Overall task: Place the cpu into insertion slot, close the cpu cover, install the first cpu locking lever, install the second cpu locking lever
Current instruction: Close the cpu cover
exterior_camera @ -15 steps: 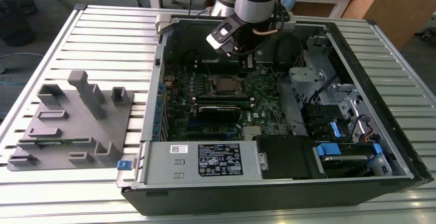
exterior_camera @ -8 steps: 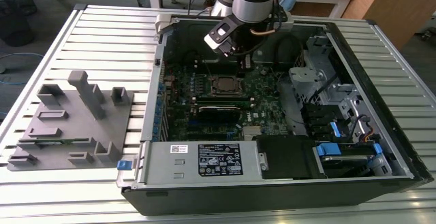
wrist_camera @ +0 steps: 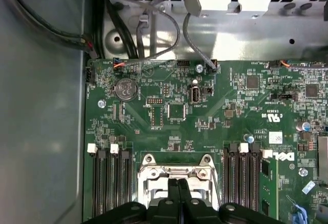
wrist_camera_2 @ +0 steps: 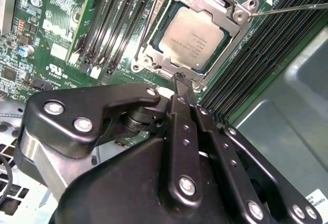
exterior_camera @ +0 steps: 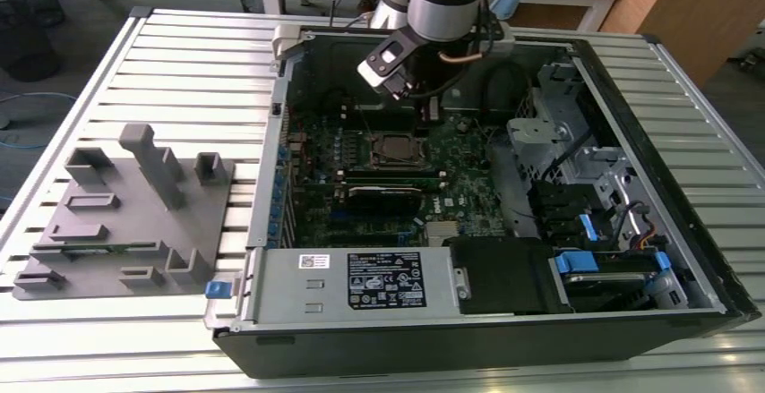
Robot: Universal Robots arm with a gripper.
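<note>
The cpu (wrist_camera_2: 192, 32), a square chip with a silver-grey top, lies in the insertion slot (exterior_camera: 392, 149) on the green motherboard. The cpu cover (wrist_camera_2: 240, 18) lies flat over it, framing the chip through its window. A thin metal locking lever (wrist_camera_2: 292, 7) sticks out sideways from one corner of the socket. My gripper (wrist_camera_2: 179, 82) hangs just above the socket's edge, shut, with nothing seen between its black fingers. In the first wrist view the gripper (wrist_camera: 178, 184) covers the middle of the socket's silvery rim (wrist_camera: 151, 168). In the exterior view the gripper (exterior_camera: 421, 111) is over the board just behind the socket.
Long black memory slots (wrist_camera_2: 107, 24) flank the socket on both sides. Cables (wrist_camera: 143, 24) and a metal drive cage (exterior_camera: 562, 133) crowd the case's right side. A white-labelled power supply (exterior_camera: 382, 278) fills the near end. A grey parts fixture (exterior_camera: 120, 214) sits on the table at the exterior view's left.
</note>
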